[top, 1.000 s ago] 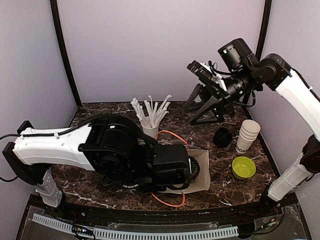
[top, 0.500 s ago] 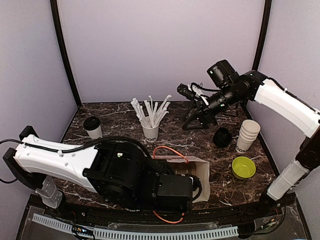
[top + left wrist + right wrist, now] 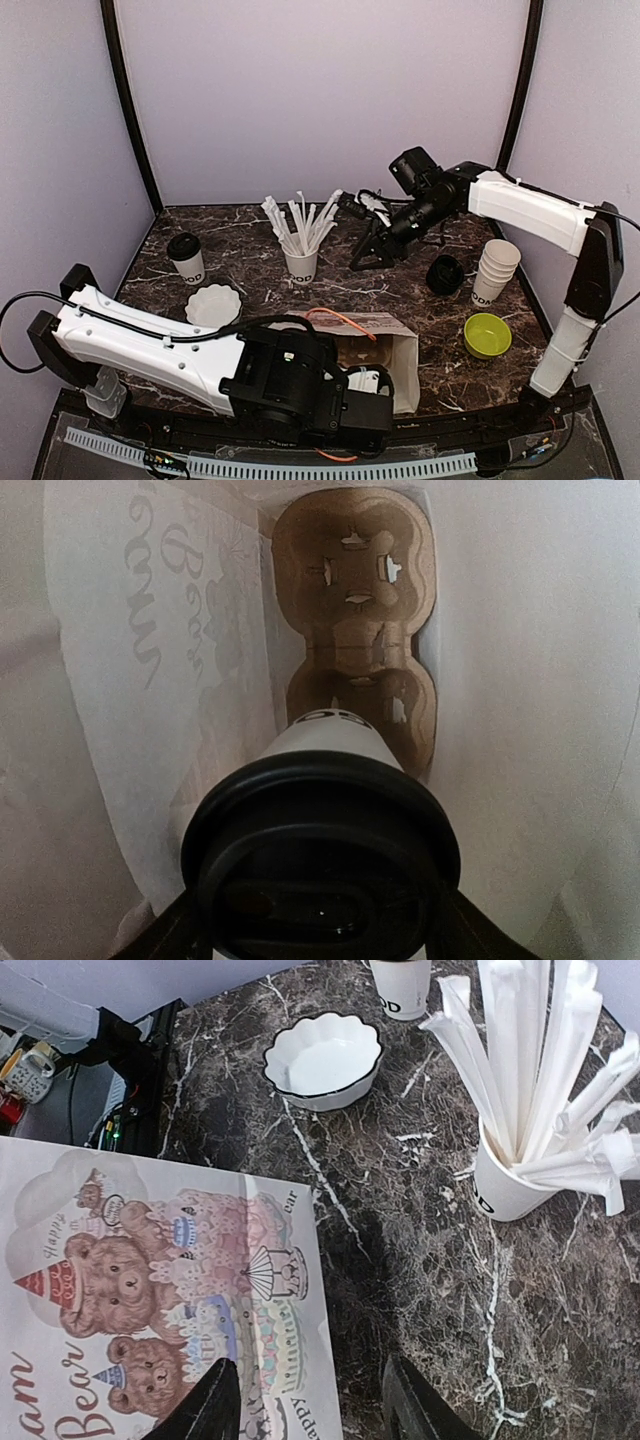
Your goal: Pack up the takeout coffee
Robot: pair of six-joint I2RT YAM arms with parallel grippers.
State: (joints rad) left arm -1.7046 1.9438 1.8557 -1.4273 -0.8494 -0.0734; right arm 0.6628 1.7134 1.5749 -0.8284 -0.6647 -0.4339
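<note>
Step in hand: loading one cup into bag, carrier hole not yet reached.
Left gripper (image 3: pixel 315 935) clamped on cup (image 3: pixel 320 850), fingers either side of black lid. Cup inside bag (image 3: pixel 520 680), just short of carrier (image 3: pixel 355 600) at bag's far end.
Next move, judged: push cup into near carrier hole, keep it square, release, back out.
Second cup (image 3: pixel 186 258) stands on table (image 3: pixel 250 235), far left, untouched.
Right gripper (image 3: pixel 310 1405) part open, empty, above bag edge.
</note>
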